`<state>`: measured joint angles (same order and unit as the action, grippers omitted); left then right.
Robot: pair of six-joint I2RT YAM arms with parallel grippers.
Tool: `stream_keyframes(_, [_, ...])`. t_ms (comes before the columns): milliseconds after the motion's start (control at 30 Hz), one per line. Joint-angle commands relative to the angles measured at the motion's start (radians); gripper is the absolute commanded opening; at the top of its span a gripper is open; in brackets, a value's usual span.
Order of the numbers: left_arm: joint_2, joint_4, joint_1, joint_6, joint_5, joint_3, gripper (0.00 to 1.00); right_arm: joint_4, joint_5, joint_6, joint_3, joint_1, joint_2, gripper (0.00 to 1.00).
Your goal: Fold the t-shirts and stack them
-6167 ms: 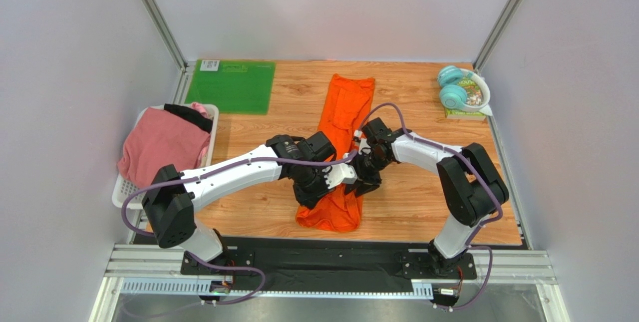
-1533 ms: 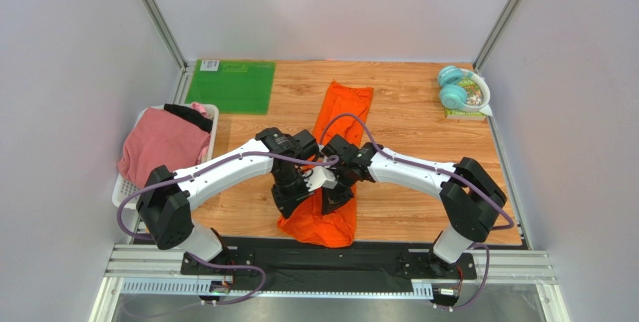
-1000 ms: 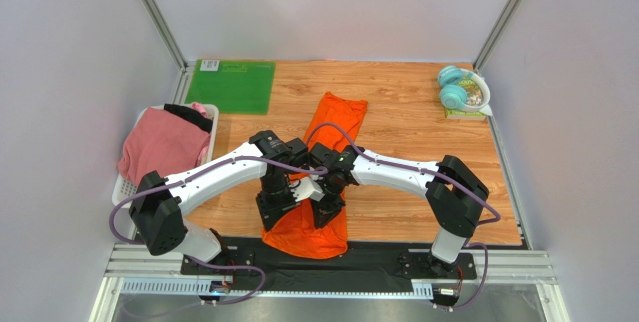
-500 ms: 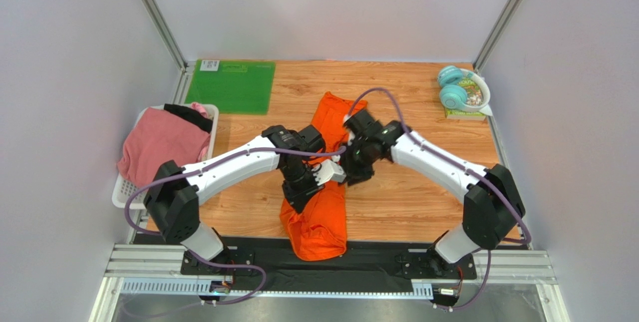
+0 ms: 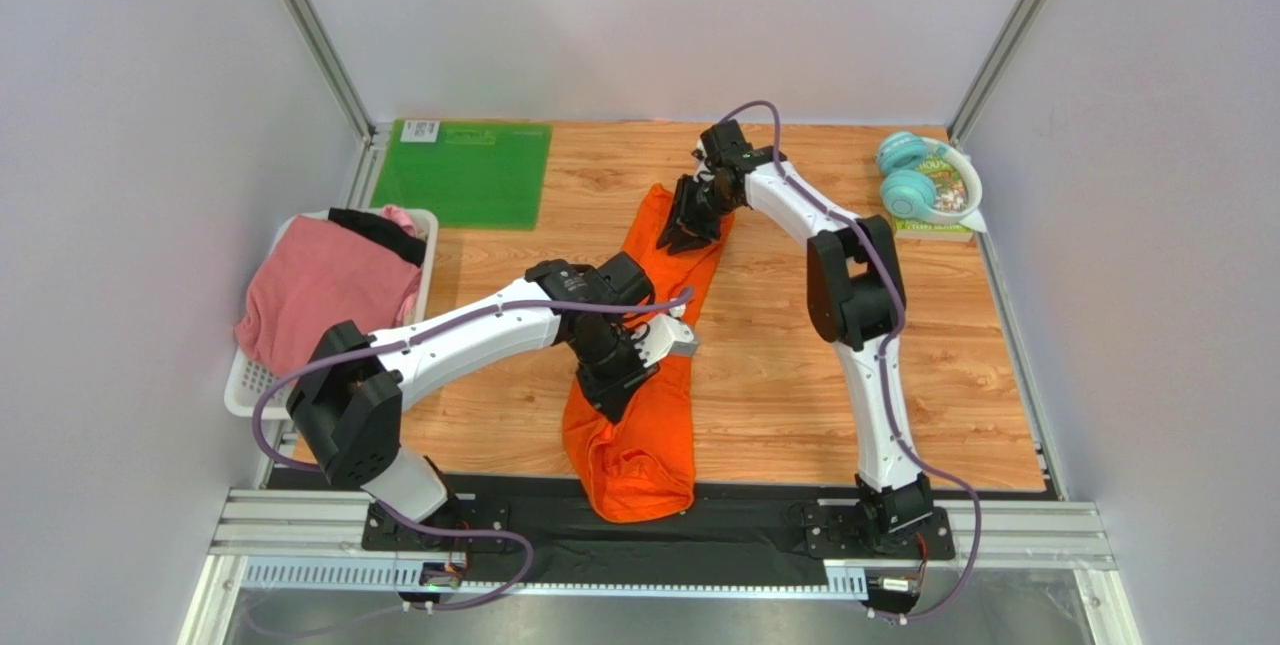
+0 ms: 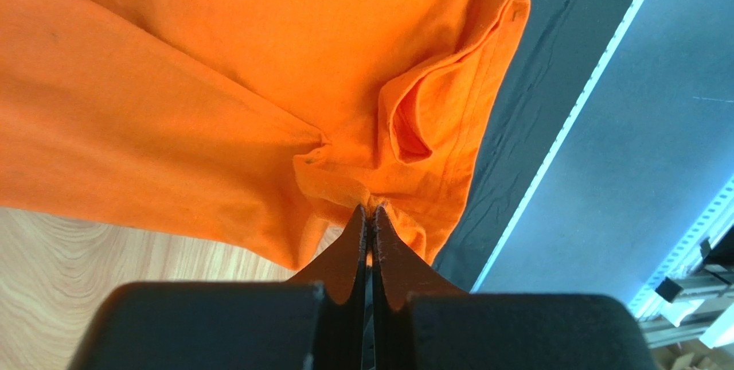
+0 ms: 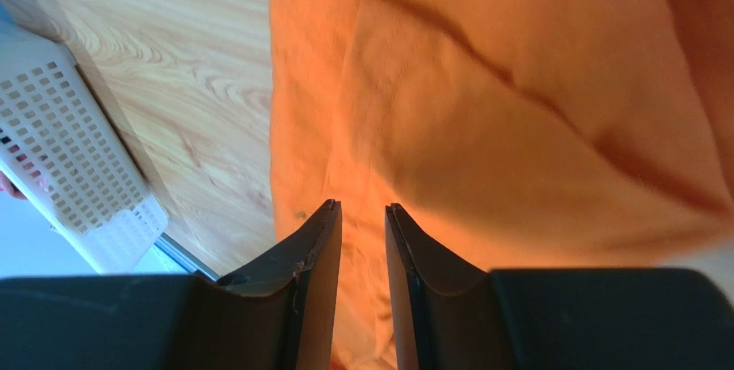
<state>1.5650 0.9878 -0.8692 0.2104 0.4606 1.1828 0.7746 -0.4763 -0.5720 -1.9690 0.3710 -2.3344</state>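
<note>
The orange t-shirt [image 5: 646, 450] lies as a long folded strip from the table's middle back to the near edge, where its end hangs over the black base strip. My left gripper [image 5: 613, 393] is shut on a pinched fold of its hem [image 6: 372, 208]; the orange t-shirt [image 6: 172, 86] spreads beyond the fingers. My right gripper [image 5: 681, 236] hovers over the strip's far end, jaws a little apart with nothing between them. The orange t-shirt [image 7: 517, 112] fills the view below the right gripper [image 7: 362, 208]. The pink t-shirt [image 5: 323, 293] and the black t-shirt [image 5: 379, 234] sit in the basket.
A white basket [image 5: 245, 387] stands at the left edge and shows as a basket [image 7: 69, 181] in the right wrist view. A green mat [image 5: 463, 173] lies at the back left. Teal headphones [image 5: 908, 174] rest on a green book or box at the back right.
The right arm has let go and swung from the middle of the orange t-shirt out to its far end. The left gripper stays shut on the cloth, almost in place.
</note>
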Motion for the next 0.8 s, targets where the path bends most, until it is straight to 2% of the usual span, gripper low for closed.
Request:
stream_keyframes(0, [-0.074, -0.044, -0.001, -0.023, 0.010, -0.014, 0.00, 0.091, -0.024, -0.017, -0.126, -0.014, -0.080, 0.31])
stream_keyframes(200, [-0.174, -0.116, -0.001, -0.057, -0.112, -0.048, 0.00, 0.120, 0.031, -0.003, -0.114, -0.053, -0.085, 0.31])
stream_keyframes(400, [-0.235, -0.103, 0.007, -0.057, -0.123, -0.028, 0.00, 0.192, 0.041, 0.017, -0.304, -0.125, -0.231, 0.30])
stream_keyframes(600, [-0.162, -0.089, 0.007, -0.034, -0.103, -0.022, 0.00, 0.184, -0.034, -0.022, -0.589, -0.193, -0.400, 0.30])
stream_keyframes(767, [-0.054, -0.126, 0.010, -0.020, -0.094, 0.008, 0.00, 0.063, -0.117, -0.060, -0.599, -0.244, -0.454, 0.30])
